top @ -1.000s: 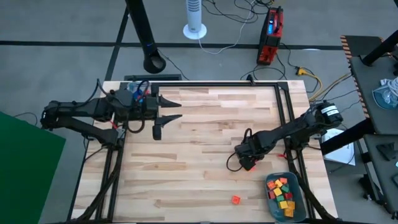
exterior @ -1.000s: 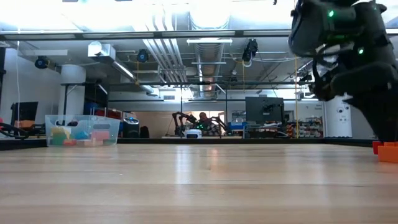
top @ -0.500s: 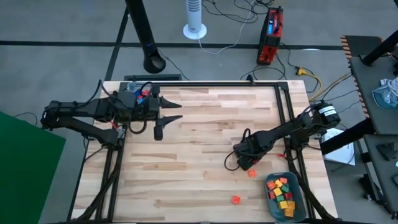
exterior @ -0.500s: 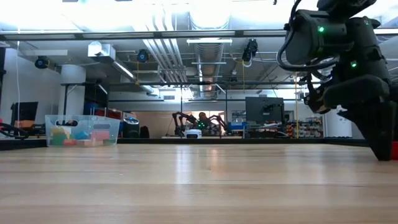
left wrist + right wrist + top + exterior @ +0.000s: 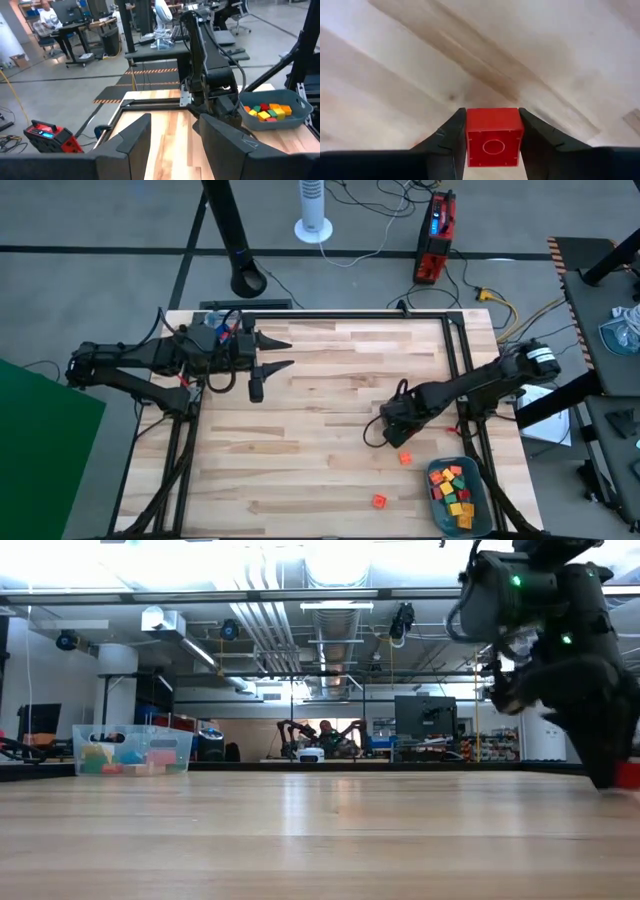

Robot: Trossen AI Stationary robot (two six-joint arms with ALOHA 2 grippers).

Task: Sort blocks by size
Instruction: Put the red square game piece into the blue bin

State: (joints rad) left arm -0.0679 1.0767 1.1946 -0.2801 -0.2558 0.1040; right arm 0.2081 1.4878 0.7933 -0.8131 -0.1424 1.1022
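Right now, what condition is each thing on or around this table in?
Right tool: low over the table, closed on a red block.
Left tool: raised near the table's far left edge, fingers apart, holding nothing.
Two loose blocks: lying apart on the wood, untouched.
Grey-blue tray: at the table's near right corner, partly filled with colored blocks.
Clear plastic box: upright, open-topped, blocks inside.
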